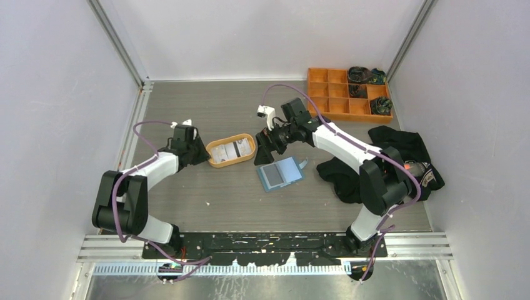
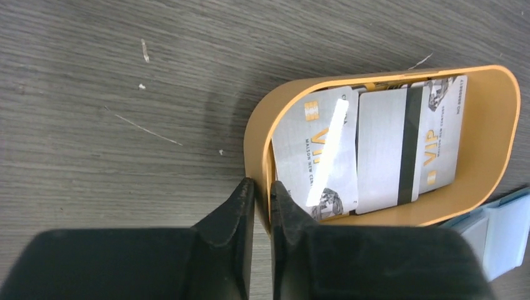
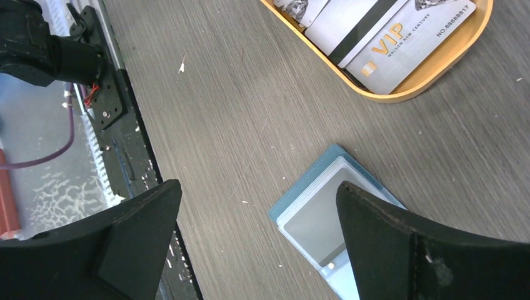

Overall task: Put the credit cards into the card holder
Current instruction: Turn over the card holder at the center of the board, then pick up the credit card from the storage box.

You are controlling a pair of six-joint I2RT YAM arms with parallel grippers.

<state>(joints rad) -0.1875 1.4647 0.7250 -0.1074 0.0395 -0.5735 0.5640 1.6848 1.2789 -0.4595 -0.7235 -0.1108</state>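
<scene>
Clamping the orange tray by its rim, the left gripper sits beside the credit cards inside. The right gripper hangs wide open over the card holder.

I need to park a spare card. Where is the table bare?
Bare: the far-left stretch between the orange tray and the back wall, and the near strip between the card holder and the arm bases. Crowded: right side, with black cloth and compartment box.
</scene>
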